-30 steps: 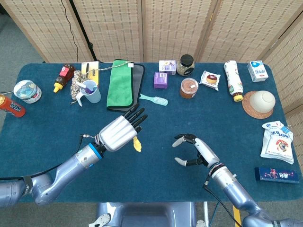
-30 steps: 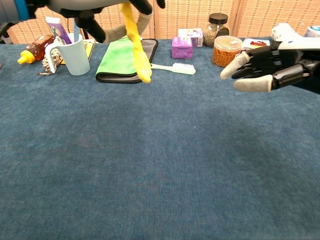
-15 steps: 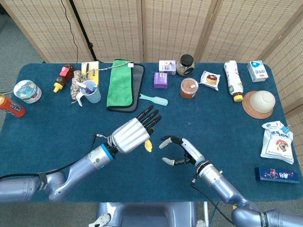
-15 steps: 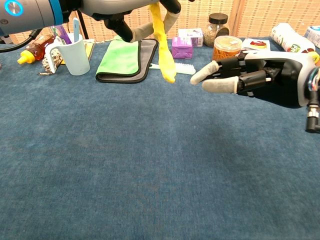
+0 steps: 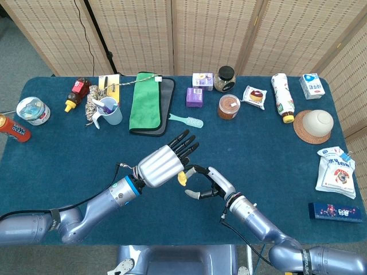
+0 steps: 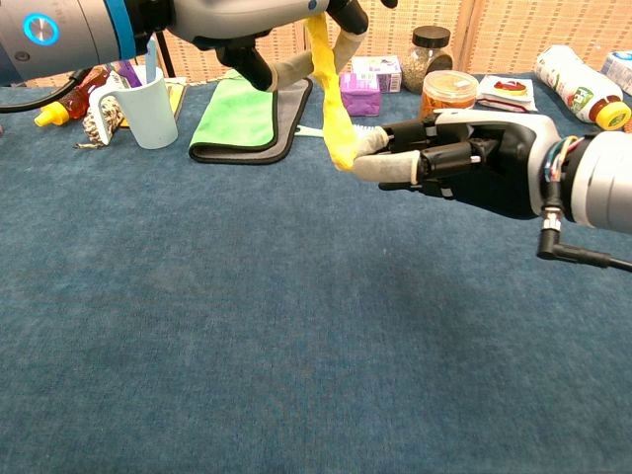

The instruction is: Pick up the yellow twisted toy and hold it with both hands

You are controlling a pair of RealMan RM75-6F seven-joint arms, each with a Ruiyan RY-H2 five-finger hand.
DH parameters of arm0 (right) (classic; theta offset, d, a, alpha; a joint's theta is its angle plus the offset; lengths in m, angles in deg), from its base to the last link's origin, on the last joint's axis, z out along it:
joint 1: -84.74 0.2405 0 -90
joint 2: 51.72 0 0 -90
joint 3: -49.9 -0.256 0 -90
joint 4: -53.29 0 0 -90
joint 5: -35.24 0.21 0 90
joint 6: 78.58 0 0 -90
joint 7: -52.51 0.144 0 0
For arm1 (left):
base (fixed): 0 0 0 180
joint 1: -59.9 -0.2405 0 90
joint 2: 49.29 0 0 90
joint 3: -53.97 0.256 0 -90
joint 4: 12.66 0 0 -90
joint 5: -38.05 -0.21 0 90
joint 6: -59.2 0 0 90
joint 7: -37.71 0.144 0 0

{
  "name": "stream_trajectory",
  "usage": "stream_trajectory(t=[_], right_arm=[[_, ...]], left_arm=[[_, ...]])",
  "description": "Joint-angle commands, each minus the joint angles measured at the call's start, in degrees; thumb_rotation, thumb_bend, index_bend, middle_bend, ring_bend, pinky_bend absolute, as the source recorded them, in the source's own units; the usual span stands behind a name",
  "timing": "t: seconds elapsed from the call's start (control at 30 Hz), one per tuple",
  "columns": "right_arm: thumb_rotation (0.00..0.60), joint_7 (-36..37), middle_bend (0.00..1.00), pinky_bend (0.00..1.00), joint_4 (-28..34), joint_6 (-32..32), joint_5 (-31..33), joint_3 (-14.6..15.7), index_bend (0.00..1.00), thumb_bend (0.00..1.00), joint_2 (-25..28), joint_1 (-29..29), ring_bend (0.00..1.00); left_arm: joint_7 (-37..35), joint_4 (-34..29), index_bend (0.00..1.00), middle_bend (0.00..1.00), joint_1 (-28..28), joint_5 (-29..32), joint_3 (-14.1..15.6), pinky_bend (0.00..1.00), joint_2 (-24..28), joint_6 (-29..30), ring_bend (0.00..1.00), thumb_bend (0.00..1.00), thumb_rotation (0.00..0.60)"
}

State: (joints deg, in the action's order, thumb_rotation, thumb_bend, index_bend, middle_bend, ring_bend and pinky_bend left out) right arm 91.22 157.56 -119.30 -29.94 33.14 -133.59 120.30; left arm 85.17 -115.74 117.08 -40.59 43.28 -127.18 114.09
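The yellow twisted toy (image 6: 332, 94) hangs upright above the blue table, its top gripped by my left hand (image 6: 247, 20). In the head view only the toy's tip (image 5: 182, 178) shows, below my left hand (image 5: 163, 166). My right hand (image 6: 464, 158) reaches in from the right, and its fingertips (image 6: 370, 168) touch the toy's lower end. In the head view my right hand (image 5: 207, 182) has thumb and fingers still apart, not closed around the toy.
Behind the hands lie a green cloth (image 5: 146, 103), a teal hairbrush (image 5: 186, 121), a blue cup (image 5: 109, 110), a purple box (image 5: 195, 97) and an orange-filled jar (image 5: 229, 106). Snack packs (image 5: 335, 172) sit near the right edge.
My left hand carried the toy rightward toward the middle. My right hand moved left until its fingertips met the toy's lower end.
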Motion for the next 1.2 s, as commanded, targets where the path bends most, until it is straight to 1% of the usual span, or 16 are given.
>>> stream_trajectory(t=[0.03,0.43,0.6,0.87,1.2], right_arm=[[0.6,-0.14,0.2,0.0,-0.39,0.08,0.42,-0.26,0.42,0.29,-0.55,0.42,0.1],[0.6,-0.53,0.22,0.0,-1.38,0.44,1.86,-0.66,0.47,0.3,-1.72,1.22,0.1],[0.6,0.19,0.23,0.0,-1.39,1.26,1.2,-0.62,0.48,0.34,-1.48,1.23,0.1],[0.6,0.6,0.25,0.0,-1.61,1.64,0.58,-0.5,0.5,0.35,-1.62,1.28,0.11],[0.6,0.31,0.25,0.0,-1.7,2.1,0.96,-0.49,0.5,0.36,-1.88,1.72,0.11]], left_arm=[[0.03,0.14,0.67,0.13,0.13,0.1,0.1,0.0,-0.29,0.06,0.02,0.56,0.6],[0.3,-0.09,0.68,0.13,0.42,0.11,0.76,0.0,-0.1,0.23,0.02,0.56,0.6],[0.04,-0.33,0.68,0.13,0.36,-0.06,0.98,0.0,0.21,0.38,0.02,0.56,0.6],[0.14,-0.68,0.68,0.13,0.13,-0.59,1.71,0.0,0.85,0.49,0.02,0.56,0.6],[0.07,-0.13,0.68,0.13,0.15,-0.75,1.95,0.0,0.55,0.59,0.02,0.56,0.6]])
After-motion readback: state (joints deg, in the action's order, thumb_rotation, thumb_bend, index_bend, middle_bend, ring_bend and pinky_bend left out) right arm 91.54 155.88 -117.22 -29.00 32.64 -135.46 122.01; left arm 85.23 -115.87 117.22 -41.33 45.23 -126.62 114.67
